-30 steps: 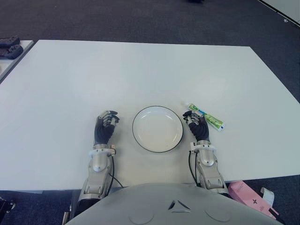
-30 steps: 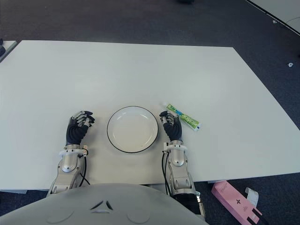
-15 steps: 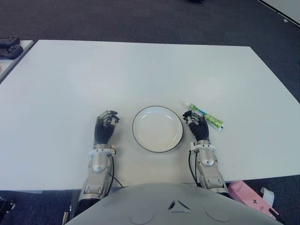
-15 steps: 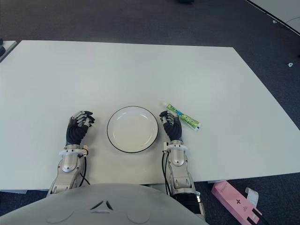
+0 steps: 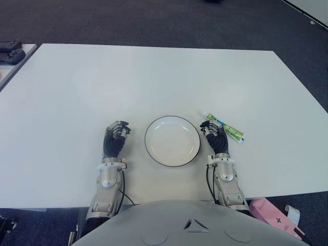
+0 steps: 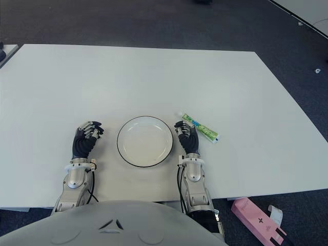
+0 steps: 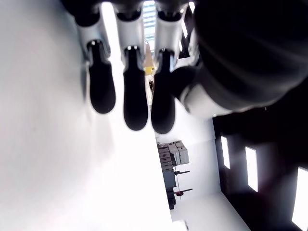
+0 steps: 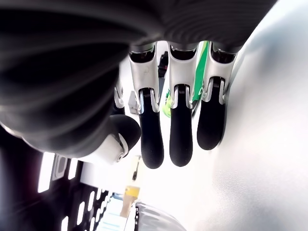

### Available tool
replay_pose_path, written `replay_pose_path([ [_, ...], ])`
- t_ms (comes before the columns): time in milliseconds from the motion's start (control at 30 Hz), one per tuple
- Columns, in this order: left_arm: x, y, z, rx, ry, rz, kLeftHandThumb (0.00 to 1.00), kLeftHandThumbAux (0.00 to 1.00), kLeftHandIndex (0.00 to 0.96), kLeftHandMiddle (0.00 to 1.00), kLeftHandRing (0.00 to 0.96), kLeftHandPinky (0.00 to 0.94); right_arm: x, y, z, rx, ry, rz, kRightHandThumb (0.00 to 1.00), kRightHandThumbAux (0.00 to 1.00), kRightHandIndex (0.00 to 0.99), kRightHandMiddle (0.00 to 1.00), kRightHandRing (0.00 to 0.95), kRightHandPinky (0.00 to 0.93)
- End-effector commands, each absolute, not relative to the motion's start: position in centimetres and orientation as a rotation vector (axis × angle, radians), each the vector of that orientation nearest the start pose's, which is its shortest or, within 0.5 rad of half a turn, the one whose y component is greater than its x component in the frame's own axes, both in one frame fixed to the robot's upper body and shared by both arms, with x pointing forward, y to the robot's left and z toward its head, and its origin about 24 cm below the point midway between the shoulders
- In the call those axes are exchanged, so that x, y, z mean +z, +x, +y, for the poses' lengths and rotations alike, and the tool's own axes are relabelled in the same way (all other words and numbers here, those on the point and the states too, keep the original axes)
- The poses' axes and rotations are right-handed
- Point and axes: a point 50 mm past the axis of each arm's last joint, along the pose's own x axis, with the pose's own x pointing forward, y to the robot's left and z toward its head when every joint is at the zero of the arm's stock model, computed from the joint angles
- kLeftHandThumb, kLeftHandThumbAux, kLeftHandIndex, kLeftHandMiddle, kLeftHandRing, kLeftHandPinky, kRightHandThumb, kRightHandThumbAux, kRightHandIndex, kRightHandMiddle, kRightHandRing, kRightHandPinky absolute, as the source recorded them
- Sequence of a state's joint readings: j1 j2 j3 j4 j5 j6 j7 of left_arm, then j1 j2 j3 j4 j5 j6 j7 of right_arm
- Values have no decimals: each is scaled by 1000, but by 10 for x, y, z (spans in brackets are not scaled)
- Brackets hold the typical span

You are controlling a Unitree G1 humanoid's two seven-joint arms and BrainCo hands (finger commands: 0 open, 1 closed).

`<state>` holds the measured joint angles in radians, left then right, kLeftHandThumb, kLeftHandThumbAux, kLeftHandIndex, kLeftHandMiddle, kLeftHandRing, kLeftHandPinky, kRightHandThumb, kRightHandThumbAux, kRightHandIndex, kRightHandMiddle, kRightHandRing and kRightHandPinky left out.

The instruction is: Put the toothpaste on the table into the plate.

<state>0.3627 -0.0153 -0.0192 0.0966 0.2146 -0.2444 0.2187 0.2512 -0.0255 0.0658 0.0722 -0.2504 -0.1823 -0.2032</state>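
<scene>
The toothpaste (image 5: 226,128), a green and white tube, lies flat on the white table (image 5: 154,77), just right of the plate and angled away to the right. The white plate (image 5: 172,141) with a dark rim sits near the table's front edge and holds nothing. My right hand (image 5: 215,136) shows between the plate and the tube, its fingertips close beside the tube's cap end; the fingers are loosely bent and hold nothing. In the right wrist view the green tube (image 8: 202,62) shows beyond the fingers (image 8: 180,139). My left hand (image 5: 116,138) shows left of the plate, relaxed and holding nothing.
A pink box (image 5: 272,216) lies on the floor past the table's front right corner. Dark devices (image 5: 10,52) sit on a second table at the far left. Dark carpet surrounds the table.
</scene>
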Motion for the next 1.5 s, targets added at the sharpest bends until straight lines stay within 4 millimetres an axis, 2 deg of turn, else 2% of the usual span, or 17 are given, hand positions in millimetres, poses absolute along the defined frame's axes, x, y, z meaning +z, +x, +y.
replay_pose_path([
  [33,-42,155,167,233,216,288,703,722,429,539,535,519,-2,193,-155,-110,-285,50,707,723,424,459,452,447],
  [300,-43,157,166,236,213,296,702,722,429,539,533,517,0,194,-157,-33,-377,-107,704,722,420,465,459,463],
  [567,-43,158,166,227,212,288,702,722,429,545,540,531,6,195,-161,-24,-465,-221,704,715,419,507,481,400],
  [700,-43,158,166,224,208,282,702,722,429,546,543,531,10,194,-165,-51,-514,-266,700,714,416,515,458,238],
  [733,-43,158,166,225,207,281,702,722,429,545,542,532,11,193,-166,-58,-524,-274,699,714,415,505,431,167],
  [833,-43,159,165,223,210,279,702,722,429,544,543,530,17,188,-169,-75,-556,-305,697,714,412,472,366,58],
  [1033,-44,159,165,230,213,284,703,722,429,541,538,524,27,185,-170,-105,-580,-377,696,713,409,413,289,6],
  [1133,-44,160,165,232,215,284,703,722,429,541,539,529,31,185,-171,-117,-587,-413,625,583,298,394,267,1],
  [1267,-44,160,165,229,220,288,704,722,429,543,541,532,38,188,-174,-138,-621,-462,612,529,248,374,252,0],
  [1500,-44,160,165,226,221,287,702,722,429,546,545,530,39,191,-185,-184,-676,-473,652,477,152,230,164,0],
])
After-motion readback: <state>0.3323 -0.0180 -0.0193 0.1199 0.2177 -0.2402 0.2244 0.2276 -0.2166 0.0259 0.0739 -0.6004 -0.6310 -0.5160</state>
